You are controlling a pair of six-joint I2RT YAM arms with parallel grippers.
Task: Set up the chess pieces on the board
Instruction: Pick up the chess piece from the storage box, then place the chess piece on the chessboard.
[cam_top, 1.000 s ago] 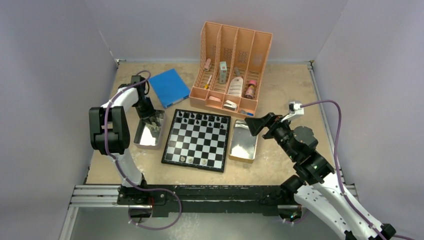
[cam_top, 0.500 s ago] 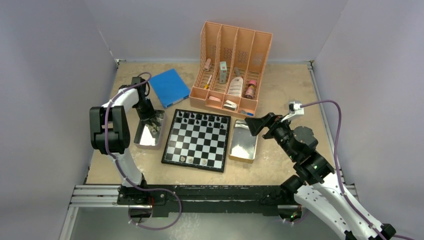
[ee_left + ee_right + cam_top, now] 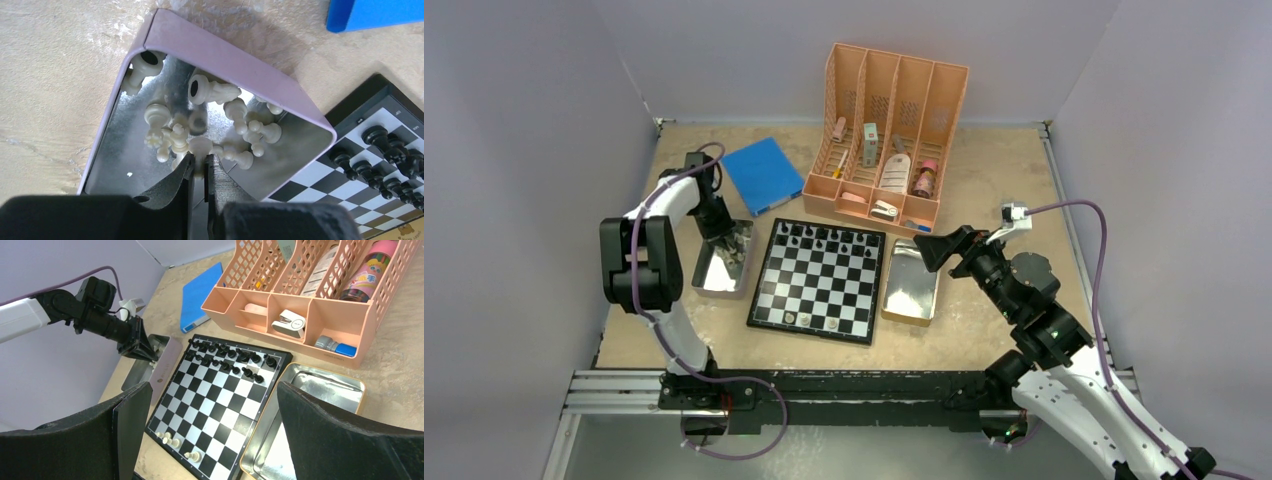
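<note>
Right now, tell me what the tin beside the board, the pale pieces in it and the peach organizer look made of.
Tin: thin sheet metal, likely; mirror-bright inside reflecting the pieces, matte lilac coat outside. Pale pieces: probably moulded plastic, smooth ivory sheen. Organizer: plastic, seemingly; matte peach, moulded lattice walls.

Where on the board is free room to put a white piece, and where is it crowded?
The board's middle rows are bare, between the black pieces at the far edge and the white pieces on the near row. The right tray looks bare. Crowded: the left tray, where the left pincer pinches one pale piece in a heap.
</note>
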